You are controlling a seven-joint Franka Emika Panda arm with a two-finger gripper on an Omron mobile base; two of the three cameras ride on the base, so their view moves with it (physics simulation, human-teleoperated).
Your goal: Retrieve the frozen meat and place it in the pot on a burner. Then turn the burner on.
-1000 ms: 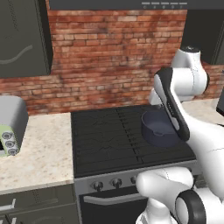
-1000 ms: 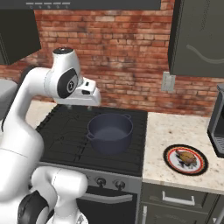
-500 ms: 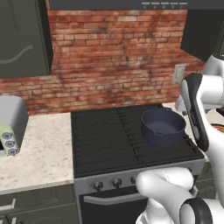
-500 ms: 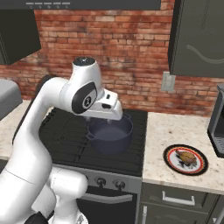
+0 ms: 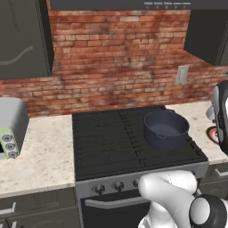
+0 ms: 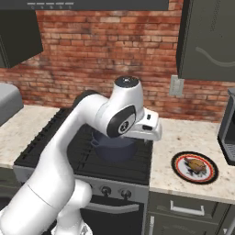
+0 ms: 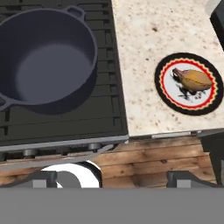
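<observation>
The frozen meat (image 7: 194,79) is a small orange-brown lump lying on a red-rimmed plate (image 7: 175,99) on the counter right of the stove; it also shows in the right base view (image 6: 195,164). The pot (image 7: 43,61), dark blue-grey and empty, stands on the stove's front right burner (image 5: 165,129) and is half hidden behind my arm in the right base view (image 6: 112,148). My gripper (image 7: 111,178) is open with nothing between its fingers. It hangs high over the stove's front edge, between pot and plate, touching neither.
A toaster (image 5: 11,129) sits on the left counter. The stove knobs (image 5: 118,185) line the front panel. A dark appliance (image 6: 228,131) stands at the counter's far right, just beyond the plate. Dark cabinets hang above on both sides.
My arm has swung right, from over the stove towards the counter with the plate. The pot now shows whole in the left base view. The gripper stayed open.
</observation>
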